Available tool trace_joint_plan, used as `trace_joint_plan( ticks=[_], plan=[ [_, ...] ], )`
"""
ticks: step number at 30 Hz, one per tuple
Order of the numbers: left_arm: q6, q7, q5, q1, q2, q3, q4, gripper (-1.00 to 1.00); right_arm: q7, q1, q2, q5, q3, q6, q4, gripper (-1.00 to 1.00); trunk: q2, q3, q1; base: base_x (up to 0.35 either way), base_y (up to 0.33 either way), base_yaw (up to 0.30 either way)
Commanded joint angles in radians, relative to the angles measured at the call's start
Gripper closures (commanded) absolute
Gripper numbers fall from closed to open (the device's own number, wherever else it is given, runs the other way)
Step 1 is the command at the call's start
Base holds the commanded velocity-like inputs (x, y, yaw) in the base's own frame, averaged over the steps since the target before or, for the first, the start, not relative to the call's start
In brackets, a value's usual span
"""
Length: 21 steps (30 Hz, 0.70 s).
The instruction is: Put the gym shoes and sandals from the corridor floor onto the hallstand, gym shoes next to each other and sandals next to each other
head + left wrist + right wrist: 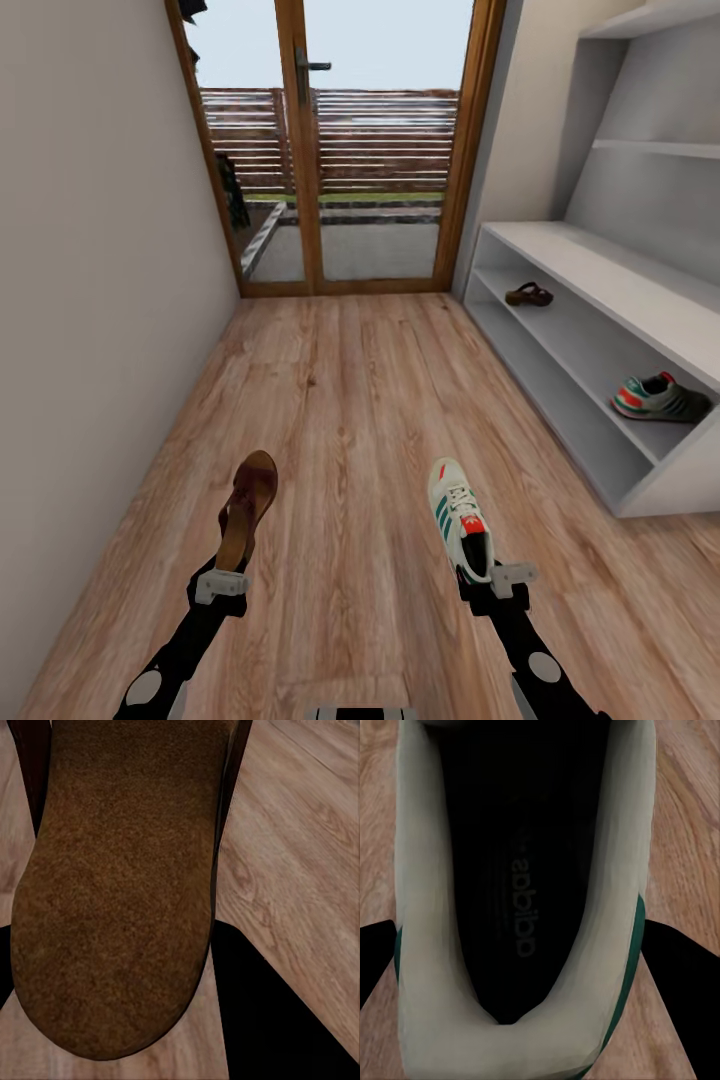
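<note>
- Shoes were split between the grippers and the rack: four in all, two sneakers and two sandals.
- One sandal (pixel 247 508) was clamped at its heel in the left gripper (pixel 221 585), sole facing down, well above the floor (pixel 340 400).
- One sneaker (pixel 461 518) was clamped at its heel in the right gripper (pixel 495 580), toe pointing ahead (its dark lining faced the right wrist camera).
- Second sandal (pixel 528 294) lay on the lower shelf of the rack (pixel 600 275), far end; second sneaker (pixel 660 397) lay on the same shelf, near end, well apart from the sandal.
- Judgement: both held shoes were carried high for transport; each must go beside its mate to complete the pairs.
</note>
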Motion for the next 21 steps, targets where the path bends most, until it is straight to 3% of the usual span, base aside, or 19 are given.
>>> trace_joint_plan(
  ticks=[1,21],
  plan=[
    [-0.005,-0.006,-0.013,-0.001,-0.002,0.007,0.0,1.0,-0.005,0.0,-0.001,0.007,0.003,-0.002,0.0,1.0,0.0,-0.001,0.0,0.325,0.071,0.0],
    [-0.005,-0.006,-0.013,-0.001,-0.002,0.007,-0.001,1.0,-0.006,0.0,-0.002,0.008,0.002,-0.002,0.0,1.0,0.0,-0.001,0.0,0.325,0.078,0.0]
  ],
)
